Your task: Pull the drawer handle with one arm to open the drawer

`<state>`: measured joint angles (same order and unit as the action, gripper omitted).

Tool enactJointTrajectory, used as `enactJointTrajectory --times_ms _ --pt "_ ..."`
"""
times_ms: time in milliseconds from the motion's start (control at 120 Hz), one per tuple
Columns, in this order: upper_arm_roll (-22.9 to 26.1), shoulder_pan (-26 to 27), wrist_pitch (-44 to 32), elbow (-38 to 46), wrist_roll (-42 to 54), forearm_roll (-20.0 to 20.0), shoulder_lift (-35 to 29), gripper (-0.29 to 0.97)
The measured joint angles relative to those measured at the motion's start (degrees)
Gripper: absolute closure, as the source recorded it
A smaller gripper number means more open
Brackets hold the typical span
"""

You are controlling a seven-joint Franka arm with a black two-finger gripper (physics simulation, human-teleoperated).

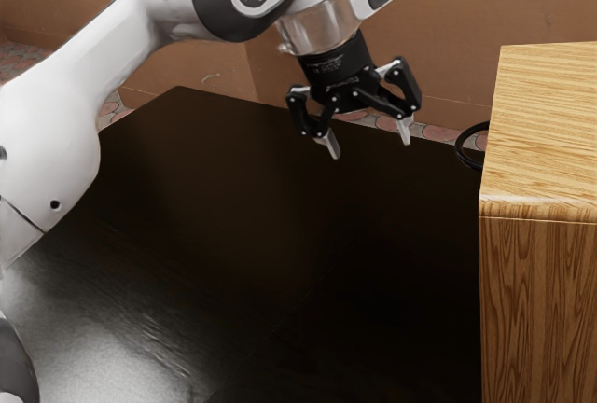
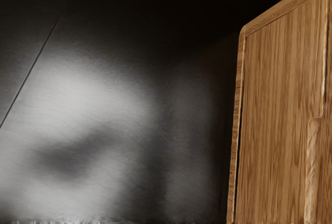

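Clearly, the pincer (image 1: pixel 369 142) hangs wide open and empty above the desk (image 1: pixel 233 235). The black drawer handle (image 1: pixel 460 149) juts from the wooden cabinet (image 1: pixel 541 123), toward the exterior view's right at roughly fingertip height.

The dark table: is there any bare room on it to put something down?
Most of the dark table is bare: the wide stretch between the arm at the exterior view's left and the wooden cabinet at its right, under the open gripper. It is tighter by the cabinet's far corner, where a black handle sticks out near the gripper.
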<state>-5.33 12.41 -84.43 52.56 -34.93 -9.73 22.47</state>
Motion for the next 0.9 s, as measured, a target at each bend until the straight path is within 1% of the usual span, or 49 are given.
enactJointTrajectory --times_ms 150,275,392,517,642,783,900 --pt "1.5 -0.7 1.3 -3.5 -2.3 -1.4 1.5 0.0" --pt "1.9 -1.9 1.7 -4.3 -3.9 -5.5 1.9 0.0" --pt "2.0 -1.7 1.3 -4.7 -5.1 -9.9 2.3 0.0" --pt "2.9 -1.2 0.7 -4.6 -6.3 -12.5 2.4 0.0" --pt "3.3 -1.1 0.2 -4.6 -7.3 -13.4 2.7 0.0" --pt "3.0 -1.2 -0.1 -4.5 -8.1 -13.7 2.8 0.0" --pt "2.8 -1.6 -1.4 -4.5 -8.1 -11.2 3.0 0.0"
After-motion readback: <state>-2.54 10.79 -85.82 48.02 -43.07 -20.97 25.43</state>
